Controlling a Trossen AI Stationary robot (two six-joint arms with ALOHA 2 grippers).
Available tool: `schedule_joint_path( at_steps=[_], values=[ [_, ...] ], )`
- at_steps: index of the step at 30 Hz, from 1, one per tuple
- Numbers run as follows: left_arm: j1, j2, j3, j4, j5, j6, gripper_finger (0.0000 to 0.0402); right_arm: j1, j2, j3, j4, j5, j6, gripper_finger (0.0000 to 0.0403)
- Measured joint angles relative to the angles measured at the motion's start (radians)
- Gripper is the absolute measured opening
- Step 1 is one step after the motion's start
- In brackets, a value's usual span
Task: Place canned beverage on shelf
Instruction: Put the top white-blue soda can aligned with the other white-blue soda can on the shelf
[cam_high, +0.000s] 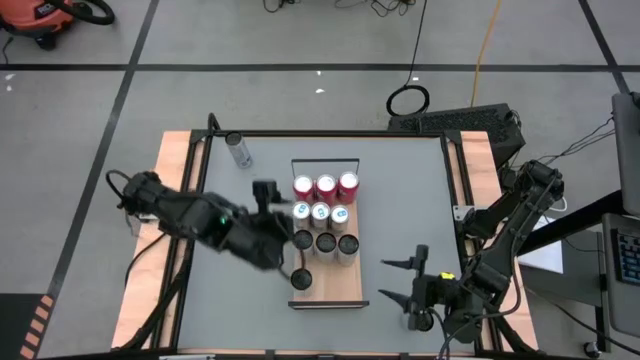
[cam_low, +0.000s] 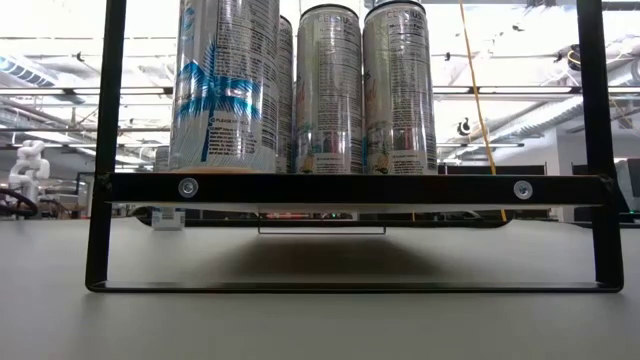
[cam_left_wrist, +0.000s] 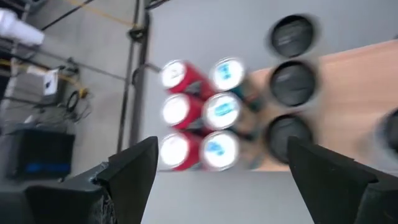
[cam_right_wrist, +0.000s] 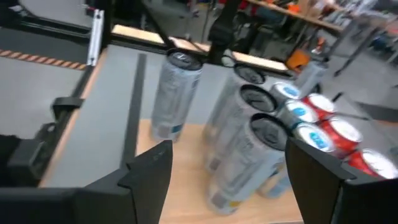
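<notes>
Legible text, labels, brands, numbers, signs: none found.

- Cans on the shelf (cam_low: 350, 189), low view: the nearest can (cam_low: 225, 85) carries a blue graphic and blocks of small print; the silver cans (cam_low: 330, 90) beside it carry fine print. All too small to read.
- Can tops, high and wrist views: no readable marking.
- Background room: no readable signs.
</notes>
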Motion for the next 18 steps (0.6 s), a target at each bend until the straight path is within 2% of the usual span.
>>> schedule_joint_path(
  at_steps=[5,10,15,18],
  values=[
    [0.124,-0.050,0.000,-0.017,0.001,0.093,0.0338,-0.001,0.000,0.000,-0.001,0.087,-0.019,0.0254],
    [0.240,-0.127,-0.042,0.011,0.037,0.160,0.0338,-0.006,0.000,0.000,-0.004,0.111,-0.027,0.0254],
    [0.352,-0.267,-0.242,0.174,0.176,0.220,0.0338,-0.006,0.000,0.000,-0.012,0.109,-0.024,0.0254],
    [0.416,-0.360,-0.394,0.277,0.197,0.236,0.0338,-0.006,0.000,0.000,-0.024,0.108,-0.028,0.0254]
  ],
)
